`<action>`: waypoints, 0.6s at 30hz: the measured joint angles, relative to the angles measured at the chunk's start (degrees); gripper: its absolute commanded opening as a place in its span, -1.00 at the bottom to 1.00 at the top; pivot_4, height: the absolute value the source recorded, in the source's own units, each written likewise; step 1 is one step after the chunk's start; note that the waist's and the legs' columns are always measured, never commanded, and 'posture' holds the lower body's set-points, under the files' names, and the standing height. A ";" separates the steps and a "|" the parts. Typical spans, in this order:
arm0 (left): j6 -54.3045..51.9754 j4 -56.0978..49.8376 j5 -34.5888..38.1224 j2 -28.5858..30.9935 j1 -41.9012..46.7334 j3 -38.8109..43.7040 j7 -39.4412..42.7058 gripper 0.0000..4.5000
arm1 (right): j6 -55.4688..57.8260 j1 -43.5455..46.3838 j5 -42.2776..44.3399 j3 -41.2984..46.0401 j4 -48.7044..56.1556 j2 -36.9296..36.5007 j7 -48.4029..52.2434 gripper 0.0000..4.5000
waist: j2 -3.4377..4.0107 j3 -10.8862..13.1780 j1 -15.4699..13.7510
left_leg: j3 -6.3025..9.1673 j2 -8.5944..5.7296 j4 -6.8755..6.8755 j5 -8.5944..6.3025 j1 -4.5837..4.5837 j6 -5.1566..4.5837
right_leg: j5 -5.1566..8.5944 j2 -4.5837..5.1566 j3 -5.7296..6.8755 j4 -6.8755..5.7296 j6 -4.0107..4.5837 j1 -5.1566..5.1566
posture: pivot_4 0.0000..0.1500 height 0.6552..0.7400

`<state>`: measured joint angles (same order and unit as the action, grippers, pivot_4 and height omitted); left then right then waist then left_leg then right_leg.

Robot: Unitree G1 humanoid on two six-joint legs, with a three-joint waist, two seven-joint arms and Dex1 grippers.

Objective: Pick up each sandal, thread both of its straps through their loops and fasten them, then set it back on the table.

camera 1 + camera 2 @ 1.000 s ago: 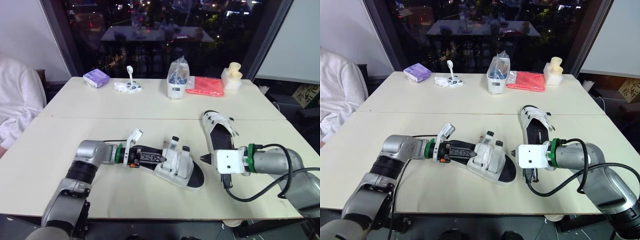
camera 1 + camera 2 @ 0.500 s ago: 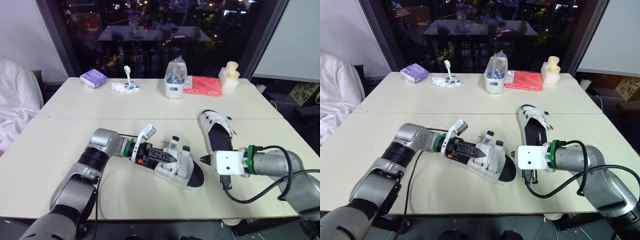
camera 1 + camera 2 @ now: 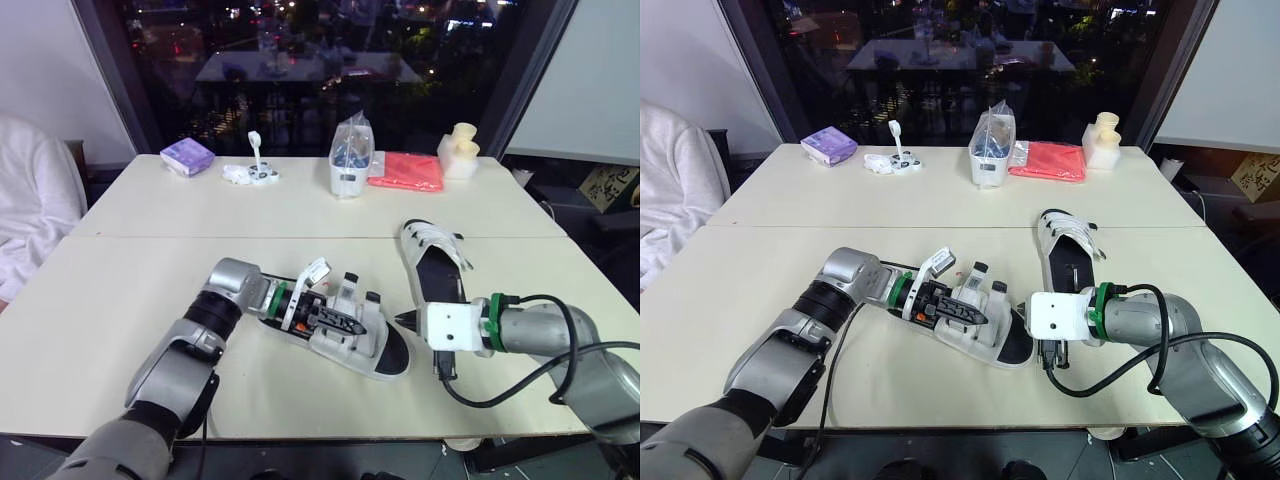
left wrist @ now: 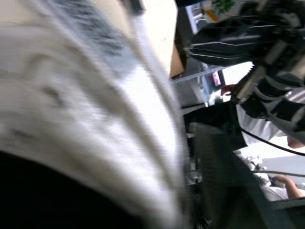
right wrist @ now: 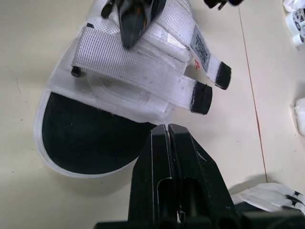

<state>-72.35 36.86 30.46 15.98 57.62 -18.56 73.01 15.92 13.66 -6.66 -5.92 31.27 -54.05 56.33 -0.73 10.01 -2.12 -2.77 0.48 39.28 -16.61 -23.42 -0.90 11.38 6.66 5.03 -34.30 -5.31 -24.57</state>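
Observation:
A white sandal with a black sole point(image 3: 385, 356) lies on the near table, toe toward my right arm. Its two straps point(image 5: 143, 71) cross the front, and their black-tipped ends point(image 3: 350, 281) stick up loose. My left gripper point(image 3: 343, 323) reaches in from the heel end, its fingers point(image 5: 131, 21) drawn together at the rear strap's edge. In the left wrist view, white webbing point(image 4: 95, 119) is pressed up close. My right gripper point(image 5: 167, 128) is shut and empty, its tip point(image 3: 405, 320) just off the sandal's toe. A second white sandal point(image 3: 436, 262) lies behind it.
At the back of the far table point(image 3: 150, 210) are a purple pack point(image 3: 187, 156), a small white brush holder point(image 3: 255, 172), a clear bag on a white tub point(image 3: 347, 160), a red cloth point(image 3: 410, 172) and a cream block point(image 3: 460, 150). A person's white sleeve point(image 3: 30, 210) is at the left edge.
My left gripper slid forward along the sandal from the heel to the straps, and its fingers closed. My right gripper stayed near the toe.

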 measured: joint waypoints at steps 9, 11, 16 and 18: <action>-1.13 4.29 3.13 -3.30 3.10 18.50 -11.92 -0.99 | 0.00 -0.01 -0.02 -0.37 0.01 0.11 -0.71 -1.00 | -0.03 0.02 -0.05 | 0.02 0.00 0.00 0.00 -0.01 0.00 | -0.03 0.01 0.00 0.00 -0.06 0.00 | 1.00 1.00; 1.18 5.48 4.12 -4.74 4.11 24.52 -17.55 -0.99 | 0.01 -0.01 -0.04 -0.48 -0.01 0.13 -0.78 -1.00 | -0.02 0.01 -0.02 | 0.01 0.00 0.00 0.00 0.01 0.00 | -0.04 0.01 0.00 -0.02 -0.08 0.00 | 1.00 1.00; 22.74 14.52 5.19 -9.85 6.81 40.69 -41.73 -0.99 | 0.02 0.57 -0.13 -1.21 -0.09 1.30 -1.33 -1.00 | -0.07 0.04 -0.01 | 0.01 0.00 0.00 0.01 0.03 0.02 | -0.15 0.02 0.00 -0.02 -0.22 0.02 | 1.00 1.00; 36.20 21.49 6.30 -11.69 9.72 48.25 -54.10 -0.99 | 0.08 1.25 -0.40 -2.31 -0.16 1.89 -1.48 -1.00 | -0.11 0.07 0.00 | 0.00 0.00 0.00 0.01 0.03 0.02 | -0.16 0.02 0.00 -0.01 -0.22 0.01 | 1.00 1.00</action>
<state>-36.15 58.35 36.76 4.29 67.34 29.69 18.91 16.00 14.91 -7.06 -8.23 31.11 -52.16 54.85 -0.84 10.08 -2.12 -2.77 0.48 39.27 -16.60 -23.39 -0.88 11.22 6.68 5.03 -34.32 -5.54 -24.56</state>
